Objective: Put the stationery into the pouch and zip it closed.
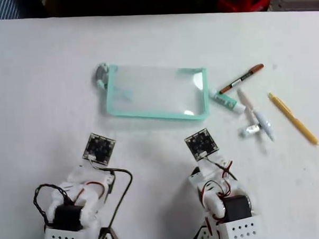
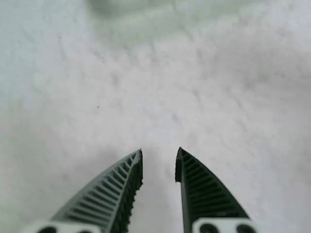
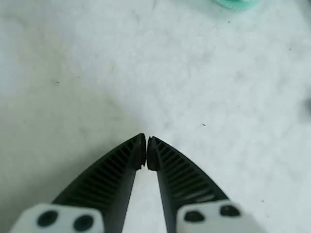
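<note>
1. The left gripper hung low over the bare table on the arms' side of the pouch. Its jaws stood a little apart and held nothing.
2. The pouch lay flat in mid-table, clear with a teal border and a grey pull at its left end. Whether the zip stood open could not be told.
3. The right gripper sat low over the table near the pouch's right corner, its tips pressed together on nothing.
4. All the stationery lay outside, to the right of the pouch. A tube lay just beside the pouch's right end, with a brown pen just beyond it. The white pens lay in a loose cluster, and a yellow pen lay farthest right.
5. With nothing packed, the step in hand looked like the first pick, and the right arm seemed better placed for it.
   - It would need to part its jaws before going down.
   - It should take one piece at a time, across the barrel near the middle, so the piece would not tip.
   - The tube looked the easiest start, and the clustered white pens were best left until they could be taken singly.
6. The left gripper could usefully steady the pouch's mouth, since a light pouch may slide when a pen is pushed in.
</note>
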`<state>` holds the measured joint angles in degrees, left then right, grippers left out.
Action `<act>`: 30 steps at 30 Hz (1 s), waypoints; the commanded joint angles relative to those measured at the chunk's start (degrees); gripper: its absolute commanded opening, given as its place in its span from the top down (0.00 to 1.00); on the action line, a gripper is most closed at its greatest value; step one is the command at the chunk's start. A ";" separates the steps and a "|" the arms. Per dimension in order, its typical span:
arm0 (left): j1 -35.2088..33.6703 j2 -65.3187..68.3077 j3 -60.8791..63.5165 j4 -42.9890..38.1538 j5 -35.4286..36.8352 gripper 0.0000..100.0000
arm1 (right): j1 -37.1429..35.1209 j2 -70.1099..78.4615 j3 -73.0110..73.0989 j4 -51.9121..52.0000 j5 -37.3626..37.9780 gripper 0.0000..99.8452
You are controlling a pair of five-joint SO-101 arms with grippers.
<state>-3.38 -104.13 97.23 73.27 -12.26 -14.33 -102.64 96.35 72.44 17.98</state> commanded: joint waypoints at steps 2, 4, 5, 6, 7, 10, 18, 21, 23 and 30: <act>-0.22 -0.48 -0.18 0.35 -0.18 0.88 | 0.22 -0.48 0.53 0.22 0.09 0.98; -0.04 -0.48 -0.18 0.35 -0.18 0.88 | 0.22 -0.48 0.53 0.22 0.09 0.98; 0.13 -0.48 -0.18 0.35 -0.09 0.88 | 0.22 -0.48 0.53 0.22 0.09 0.98; 0.13 -0.48 -0.18 0.26 -0.09 0.88 | 0.22 -0.48 0.53 0.22 0.09 0.98; 0.13 -0.48 -0.18 0.35 0.00 0.88 | 0.22 -0.48 0.53 0.22 0.09 0.98; 0.13 -0.48 -0.18 0.35 0.00 0.88 | 0.31 -0.48 0.53 0.22 0.09 0.98; 0.13 -0.48 -0.18 -0.97 0.00 0.88 | 0.22 -0.48 0.53 0.22 0.09 0.98; 0.13 -0.48 -0.26 -3.52 0.00 0.88 | 0.31 -0.48 0.53 0.22 0.09 0.98; 0.13 -0.48 -0.26 -4.40 0.00 0.88 | 0.31 -0.48 0.53 0.22 0.09 0.98; 4.00 -0.48 -0.26 -6.42 0.00 0.88 | 0.31 -0.48 0.53 0.22 0.09 0.98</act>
<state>-3.21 -104.13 97.23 69.76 -12.26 -14.33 -102.64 96.35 72.44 17.98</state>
